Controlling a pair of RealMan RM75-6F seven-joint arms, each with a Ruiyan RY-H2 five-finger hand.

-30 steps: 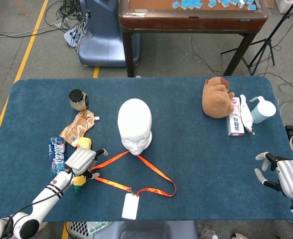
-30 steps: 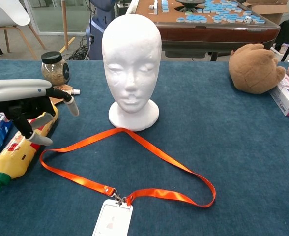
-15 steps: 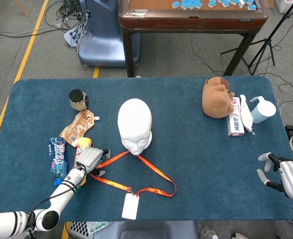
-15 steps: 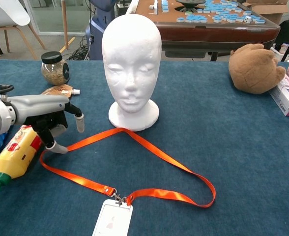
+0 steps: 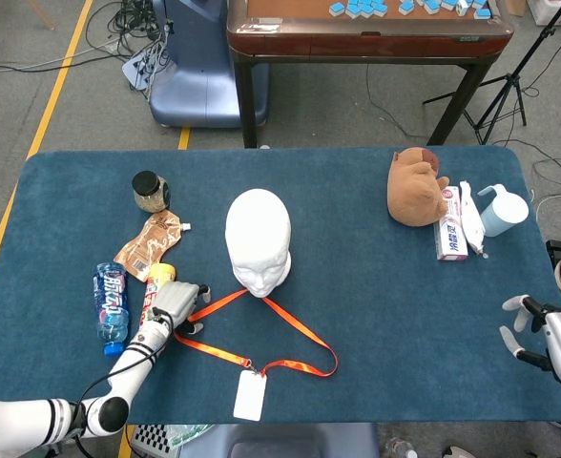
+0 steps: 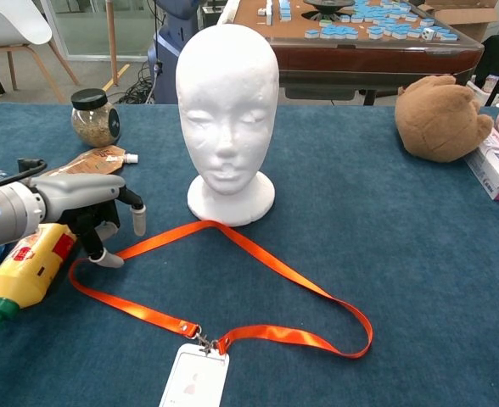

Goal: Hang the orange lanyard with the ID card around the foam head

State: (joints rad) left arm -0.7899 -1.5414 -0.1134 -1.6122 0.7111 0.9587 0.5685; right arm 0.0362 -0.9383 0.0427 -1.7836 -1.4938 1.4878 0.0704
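Observation:
The white foam head (image 5: pixel 258 240) (image 6: pixel 227 110) stands upright mid-table, facing me. In front of it the orange lanyard (image 5: pixel 300 327) (image 6: pixel 292 274) lies flat in a wide loop, one bend touching the head's base. Its clip and white ID card (image 5: pixel 250 394) (image 6: pixel 194 377) sit at the near edge. My left hand (image 5: pixel 173 305) (image 6: pixel 88 208) hovers low over the loop's left bend with its fingers apart and pointing down, one fingertip (image 6: pixel 108 258) right at the strap; nothing is held. My right hand (image 5: pixel 548 334) is at the table's right front corner, fingers spread and empty.
A yellow squeeze bottle (image 6: pixel 29 267), a water bottle (image 5: pixel 111 296) and a snack pouch (image 5: pixel 149 243) lie just left of my left hand. A jar (image 5: pixel 150 190) stands behind them. A brown plush toy (image 5: pixel 416 186), a toothpaste box (image 5: pixel 450 229) and a pale cup (image 5: pixel 502 210) sit far right.
My left hand has moved in and down toward the lanyard's left bend, its fingertips now at the strap. My right hand has drifted slightly toward the right edge. The lanyard has not moved.

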